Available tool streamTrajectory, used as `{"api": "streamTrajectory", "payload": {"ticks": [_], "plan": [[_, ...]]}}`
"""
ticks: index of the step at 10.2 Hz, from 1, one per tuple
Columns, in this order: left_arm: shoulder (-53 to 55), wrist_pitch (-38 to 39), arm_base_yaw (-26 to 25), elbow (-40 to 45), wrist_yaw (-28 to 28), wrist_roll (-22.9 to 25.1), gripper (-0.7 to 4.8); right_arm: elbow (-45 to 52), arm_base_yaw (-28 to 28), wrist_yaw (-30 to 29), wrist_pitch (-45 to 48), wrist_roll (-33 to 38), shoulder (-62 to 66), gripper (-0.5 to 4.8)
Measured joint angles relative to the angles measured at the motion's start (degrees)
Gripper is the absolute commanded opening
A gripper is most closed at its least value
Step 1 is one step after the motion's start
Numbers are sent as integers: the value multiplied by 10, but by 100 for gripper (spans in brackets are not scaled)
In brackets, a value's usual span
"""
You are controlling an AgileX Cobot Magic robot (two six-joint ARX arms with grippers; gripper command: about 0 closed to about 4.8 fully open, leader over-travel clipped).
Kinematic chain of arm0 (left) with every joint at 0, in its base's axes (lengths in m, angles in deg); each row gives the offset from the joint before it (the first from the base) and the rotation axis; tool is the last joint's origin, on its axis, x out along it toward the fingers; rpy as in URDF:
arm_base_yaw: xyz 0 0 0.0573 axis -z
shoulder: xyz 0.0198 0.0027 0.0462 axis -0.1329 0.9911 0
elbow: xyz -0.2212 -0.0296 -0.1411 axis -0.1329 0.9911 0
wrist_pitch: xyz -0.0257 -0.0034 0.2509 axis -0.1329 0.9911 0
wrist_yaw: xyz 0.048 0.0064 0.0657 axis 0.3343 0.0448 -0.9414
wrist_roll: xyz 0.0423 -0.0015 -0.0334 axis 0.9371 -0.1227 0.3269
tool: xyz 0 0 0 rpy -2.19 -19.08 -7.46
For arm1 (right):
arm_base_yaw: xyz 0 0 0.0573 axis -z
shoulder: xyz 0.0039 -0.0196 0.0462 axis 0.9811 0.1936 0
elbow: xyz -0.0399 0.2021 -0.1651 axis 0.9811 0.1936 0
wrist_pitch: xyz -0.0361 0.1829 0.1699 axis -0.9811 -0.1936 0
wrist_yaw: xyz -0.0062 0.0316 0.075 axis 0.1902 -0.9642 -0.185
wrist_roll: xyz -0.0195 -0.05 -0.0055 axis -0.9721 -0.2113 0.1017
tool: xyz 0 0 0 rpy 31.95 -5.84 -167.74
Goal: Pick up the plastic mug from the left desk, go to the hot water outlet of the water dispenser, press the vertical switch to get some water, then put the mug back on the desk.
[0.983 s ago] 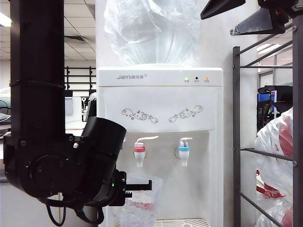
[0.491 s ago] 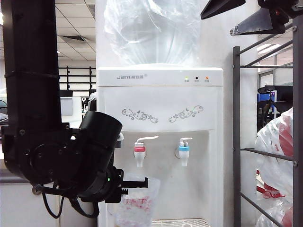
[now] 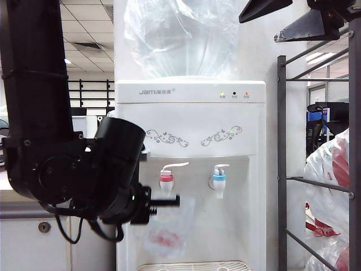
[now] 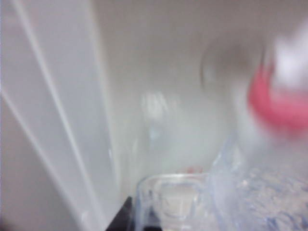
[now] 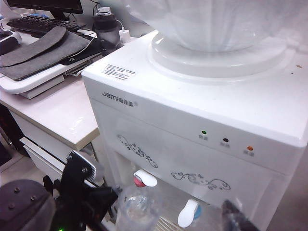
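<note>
My left gripper point(image 3: 164, 201) is shut on the handle of the clear plastic mug point(image 3: 169, 230), which hangs blurred just below the hot water outlet point(image 3: 166, 178) with its red collar. The vertical switch point(image 3: 176, 165), a thin white lever, juts out above that tap on the water dispenser point(image 3: 192, 113). In the left wrist view the mug point(image 4: 260, 192) and its handle sit at my left gripper point(image 4: 139, 221), with the red collar point(image 4: 279, 106) close above. My right gripper point(image 3: 258, 30) hovers open high above the dispenser; its view shows the mug point(image 5: 139, 209), the outlet point(image 5: 139, 182) and the left desk point(image 5: 62, 115).
A blue-collared tap point(image 3: 219, 177) sits right of the red one, over the drip grille point(image 3: 194, 265). A dark metal rack point(image 3: 282, 169) with red and white bags point(image 3: 333, 180) stands to the right. The desk carries a keyboard point(image 5: 33, 24) and a dark bottle point(image 5: 107, 26).
My left arm has lifted the mug from near the drip grille up toward the red-collared tap; the mug is now motion-blurred. The right gripper has stayed still.
</note>
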Motion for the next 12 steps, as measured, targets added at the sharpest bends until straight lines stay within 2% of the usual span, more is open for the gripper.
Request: {"api": "streamTrajectory", "payload": {"ticks": [1, 2, 4, 5, 6, 8, 9, 12], "plan": [[8, -20, -10, -17, -7, 1, -5, 0, 0, 0, 0, 0, 0, 479], [10, -3, -35, -48, 21, 13, -5, 0, 0, 0, 0, 0, 0, 479], [9, 10, -41, -48, 27, 22, -5, 0, 0, 0, 0, 0, 0, 479], [8, 15, -41, -46, 29, 22, -5, 0, 0, 0, 0, 0, 0, 479], [6, 3, -7, 11, -15, 19, -5, 0, 0, 0, 0, 0, 0, 479], [6, -35, 14, 11, -21, 13, -5, 0, 0, 0, 0, 0, 0, 479], [6, -47, -6, -3, -30, 4, -5, 0, 0, 0, 0, 0, 0, 479], [6, -47, -6, -3, -32, 4, -5, 0, 0, 0, 0, 0, 0, 479]]}}
